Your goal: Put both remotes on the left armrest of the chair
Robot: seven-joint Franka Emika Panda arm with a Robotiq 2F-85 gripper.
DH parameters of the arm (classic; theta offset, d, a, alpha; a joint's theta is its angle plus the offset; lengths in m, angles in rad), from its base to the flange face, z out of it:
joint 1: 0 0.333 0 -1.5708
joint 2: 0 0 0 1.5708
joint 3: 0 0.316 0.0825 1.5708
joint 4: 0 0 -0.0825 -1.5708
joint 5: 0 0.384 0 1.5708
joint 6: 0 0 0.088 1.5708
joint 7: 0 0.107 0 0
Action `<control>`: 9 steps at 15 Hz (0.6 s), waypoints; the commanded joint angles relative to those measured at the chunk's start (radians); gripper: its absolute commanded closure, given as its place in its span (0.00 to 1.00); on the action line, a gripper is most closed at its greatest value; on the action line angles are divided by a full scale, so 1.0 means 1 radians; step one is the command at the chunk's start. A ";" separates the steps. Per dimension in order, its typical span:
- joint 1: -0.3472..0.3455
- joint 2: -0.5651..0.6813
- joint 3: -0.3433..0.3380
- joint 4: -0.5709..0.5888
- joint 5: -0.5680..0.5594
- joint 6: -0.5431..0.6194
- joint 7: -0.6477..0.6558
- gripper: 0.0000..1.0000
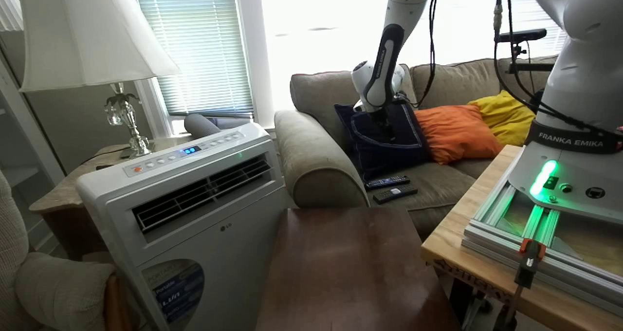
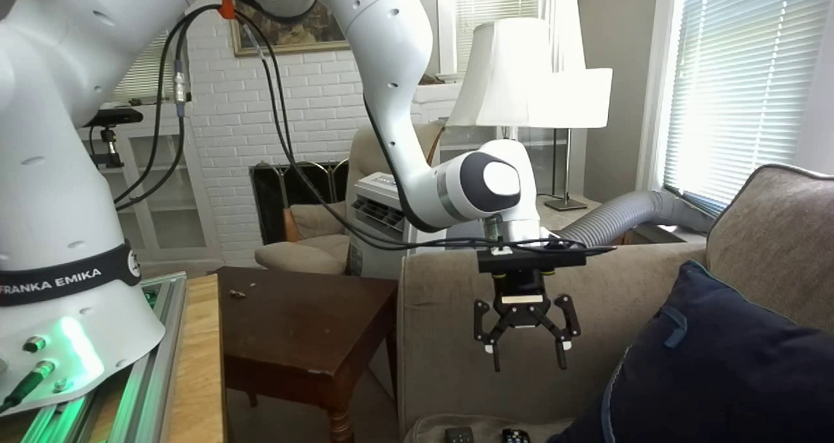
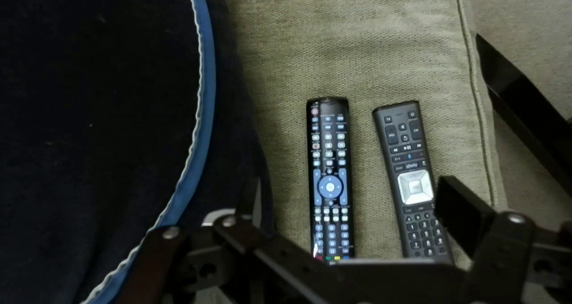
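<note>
Two black remotes lie side by side on the seat of the beige sofa (image 1: 438, 180). The glossy remote with blue buttons (image 3: 330, 161) is nearer the navy cushion; the matte remote with a silver square pad (image 3: 414, 185) is nearer the seat's front edge. In an exterior view the glossy remote (image 1: 388, 182) and matte remote (image 1: 395, 193) lie beside the rolled left armrest (image 1: 316, 151), whose visible top is bare. My gripper (image 2: 530, 358) is open and empty, pointing down above the seat. In the wrist view its fingers (image 3: 352, 205) appear on either side of the remotes, not touching them.
A navy cushion (image 1: 384, 141) leans beside the remotes, with orange (image 1: 457, 131) and yellow (image 1: 506, 117) cushions beyond. A brown wooden table (image 1: 350, 263) stands before the armrest. A white air conditioner (image 1: 194, 199) stands on the armrest's outer side.
</note>
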State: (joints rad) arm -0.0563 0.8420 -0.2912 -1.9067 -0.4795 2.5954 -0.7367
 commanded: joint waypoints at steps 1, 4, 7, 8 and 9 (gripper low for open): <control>-0.011 0.118 -0.008 0.098 -0.082 -0.036 0.054 0.00; -0.018 0.188 -0.010 0.145 -0.089 -0.082 0.081 0.00; -0.050 0.243 0.019 0.180 -0.072 -0.088 0.067 0.00; -0.058 0.258 0.027 0.187 -0.070 -0.079 0.061 0.00; -0.067 0.279 0.037 0.203 -0.066 -0.070 0.056 0.00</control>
State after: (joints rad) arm -0.0860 1.0568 -0.2876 -1.7750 -0.5307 2.5377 -0.6907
